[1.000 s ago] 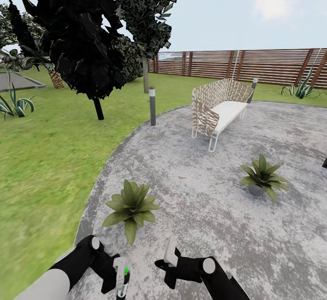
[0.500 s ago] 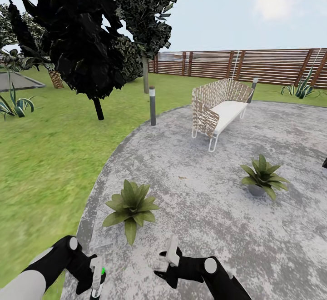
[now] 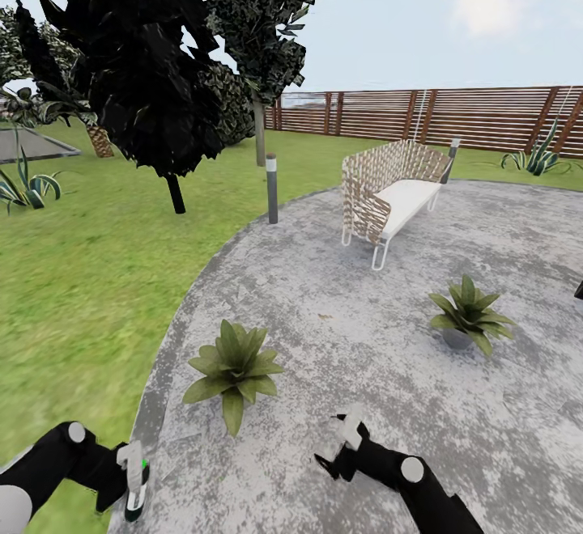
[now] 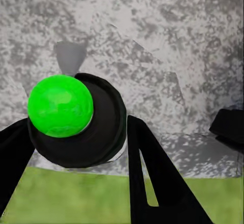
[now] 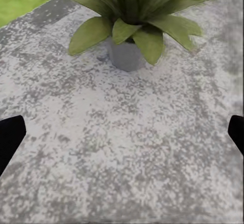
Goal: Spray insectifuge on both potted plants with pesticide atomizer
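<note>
The pesticide atomizer (image 4: 76, 119) is gripped by the left gripper (image 3: 134, 481), low over the left edge of the round paving (image 3: 356, 291) where it borders the lawn (image 3: 81, 275). In the left wrist view a black rounded body with a bright green ball on it is seen clamped between the two dark fingers (image 4: 152, 178), which are closed against its sides, with grey paving behind and grass beneath.

The right gripper (image 3: 344, 441) is held above the paving near its front edge, well apart from the left one. In the right wrist view the fingers (image 5: 10, 137) are seen spread wide at both margins of the picture with nothing between them.

Two potted plants are set on the paving. The near potted plant (image 3: 233, 362) stands close to the left edge of the paving, just beyond both grippers; its broad leaves and small grey pot (image 5: 126, 55) are seen ahead of the right gripper. The far potted plant (image 3: 468, 314) stands toward the right side of the paving.

A wicker seat (image 3: 393, 190) is placed at the far part of the paving, with a short dark post (image 3: 271, 188) at the paving's left rim. A brown slatted fence (image 3: 453, 117) and dark trees (image 3: 154, 57) are seen behind.
</note>
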